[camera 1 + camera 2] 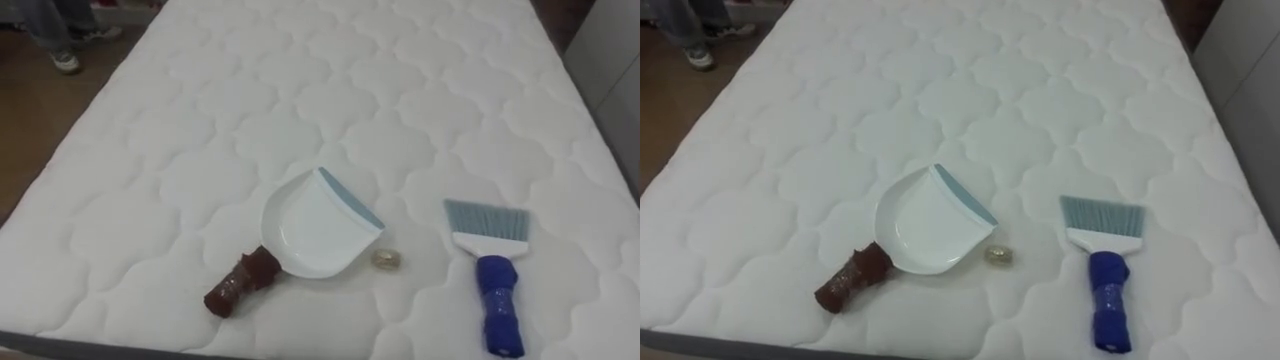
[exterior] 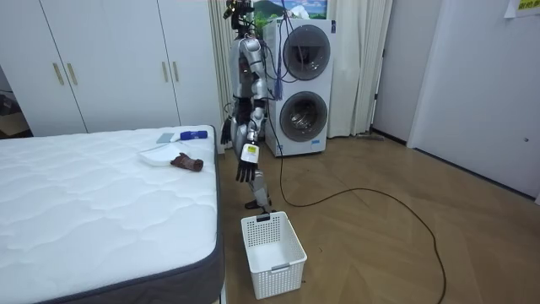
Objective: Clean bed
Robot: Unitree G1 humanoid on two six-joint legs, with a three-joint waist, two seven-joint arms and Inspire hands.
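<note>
Ahead on the bed, the dustpan lay left and the brush right, handles toward the robot, a scrap between them. The left hand hung slack and empty; the right hand was open.

Both eye views looking steeply down from robot's head, close over bed edge, facing out over the bed; right eye sitting slightly aside. Room view standing well off, to robot's left, facing robot and wardrobes. All three sharing dustpan, brush.
</note>
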